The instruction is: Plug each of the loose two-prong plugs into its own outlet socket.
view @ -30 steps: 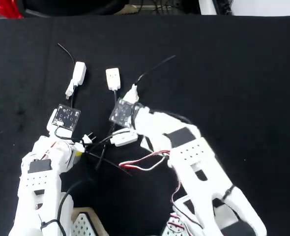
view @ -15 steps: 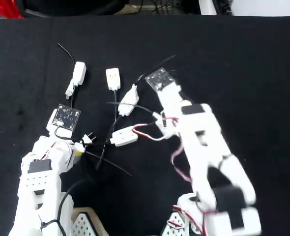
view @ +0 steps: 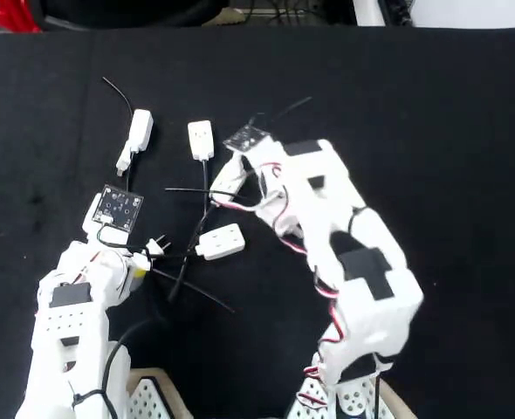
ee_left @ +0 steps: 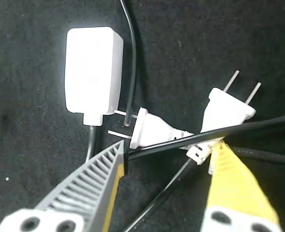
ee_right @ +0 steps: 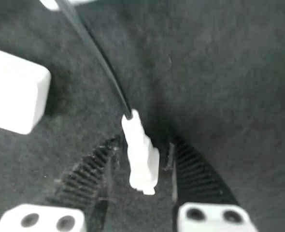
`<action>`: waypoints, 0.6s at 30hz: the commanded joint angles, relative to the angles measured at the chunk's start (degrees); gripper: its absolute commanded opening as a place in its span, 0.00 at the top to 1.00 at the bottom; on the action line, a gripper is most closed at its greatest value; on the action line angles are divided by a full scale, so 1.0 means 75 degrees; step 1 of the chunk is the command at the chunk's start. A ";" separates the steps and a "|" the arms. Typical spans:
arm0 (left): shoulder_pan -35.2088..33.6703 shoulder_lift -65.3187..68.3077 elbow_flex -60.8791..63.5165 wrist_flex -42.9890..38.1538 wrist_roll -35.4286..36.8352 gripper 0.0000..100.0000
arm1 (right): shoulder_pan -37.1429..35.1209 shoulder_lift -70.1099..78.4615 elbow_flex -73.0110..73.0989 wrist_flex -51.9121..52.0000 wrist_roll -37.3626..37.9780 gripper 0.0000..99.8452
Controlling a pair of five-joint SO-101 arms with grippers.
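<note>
Left wrist view: you see the left end effector [ee_left: 167,147] released, its fingers straddling the black cords [ee_left: 258,126] of two loose plugs. The first plug [ee_left: 149,131] lies with its prongs just beside a white outlet socket [ee_left: 93,70] on the tabletop [ee_left: 205,38]. The second plug [ee_left: 227,104] lies alongside. Right wrist view: the right end effector [ee_right: 140,166] is released, flanking a third plug [ee_right: 141,154].

Three loose plugs [ee_left: 154,131], two vacant sockets [view: 201,138]
</note>
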 commanded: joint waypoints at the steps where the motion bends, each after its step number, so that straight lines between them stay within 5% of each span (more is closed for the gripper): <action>1: 0.0064 -0.0059 -0.0029 -0.0094 0.0000 0.72 | -0.0117 0.0580 -0.1670 0.0727 0.0152 0.85; 12: 0.0064 -0.0059 -0.0029 -0.0082 -0.0293 0.73 | -0.0105 0.2573 -0.5386 0.4149 0.0926 0.85; 18: 0.0064 -0.0059 -0.0018 -0.0082 -0.0422 0.73 | -0.0152 0.2784 -0.5562 0.4232 0.1172 0.85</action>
